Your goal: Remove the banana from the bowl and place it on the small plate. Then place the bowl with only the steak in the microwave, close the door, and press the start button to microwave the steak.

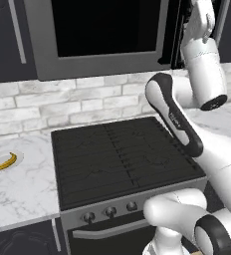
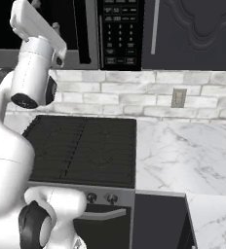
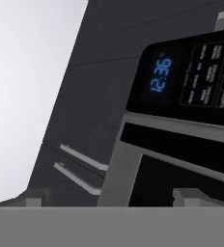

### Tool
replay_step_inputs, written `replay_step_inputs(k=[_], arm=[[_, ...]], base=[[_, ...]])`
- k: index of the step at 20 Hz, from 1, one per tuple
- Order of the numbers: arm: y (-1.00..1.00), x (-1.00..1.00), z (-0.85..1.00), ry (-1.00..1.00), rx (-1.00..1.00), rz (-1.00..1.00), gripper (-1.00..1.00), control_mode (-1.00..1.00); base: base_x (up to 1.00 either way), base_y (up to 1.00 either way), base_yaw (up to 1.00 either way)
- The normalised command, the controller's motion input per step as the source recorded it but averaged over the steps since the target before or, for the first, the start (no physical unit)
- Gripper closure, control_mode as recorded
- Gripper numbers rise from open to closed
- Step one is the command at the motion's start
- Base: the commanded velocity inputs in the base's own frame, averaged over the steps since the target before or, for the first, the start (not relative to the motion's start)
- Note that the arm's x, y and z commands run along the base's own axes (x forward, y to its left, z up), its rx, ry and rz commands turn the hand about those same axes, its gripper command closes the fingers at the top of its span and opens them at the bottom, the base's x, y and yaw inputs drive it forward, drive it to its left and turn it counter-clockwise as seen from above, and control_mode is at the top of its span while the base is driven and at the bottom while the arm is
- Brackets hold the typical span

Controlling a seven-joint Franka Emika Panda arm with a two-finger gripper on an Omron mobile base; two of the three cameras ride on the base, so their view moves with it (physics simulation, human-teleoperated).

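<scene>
Facing microwave (image 3: 191, 125), fingers (image 3: 193, 197) apart.

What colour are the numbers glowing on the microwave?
Blue. The clock digits glow on the microwave's black keypad panel, clearest in the hand view.

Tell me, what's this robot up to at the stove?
The white arm is reaching up to the microwave above the black stove. Its door looks closed, and the hand camera faces the keypad panel with a lit blue clock. The end effector is open and holds nothing. The banana already lies on the small plate on the counter, left of the stove.
</scene>
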Motion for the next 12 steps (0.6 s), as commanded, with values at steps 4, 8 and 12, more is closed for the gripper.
replay_step_inputs(k=[4, 8, 12], arm=[[-0.50, -0.72, -0.20, 0.03, 0.04, 0.14, -1.00, -1.00], [-0.38, -0.75, -0.90, 0.06, 0.04, 0.19, -1.00, -1.00], [-0.20, -0.43, -0.99, 0.12, 0.00, 0.26, -1.00, -1.00]], base=[[0.00, 0.00, 0.00], [0.00, 0.00, 0.00], [0.00, 0.00, 0.00]])
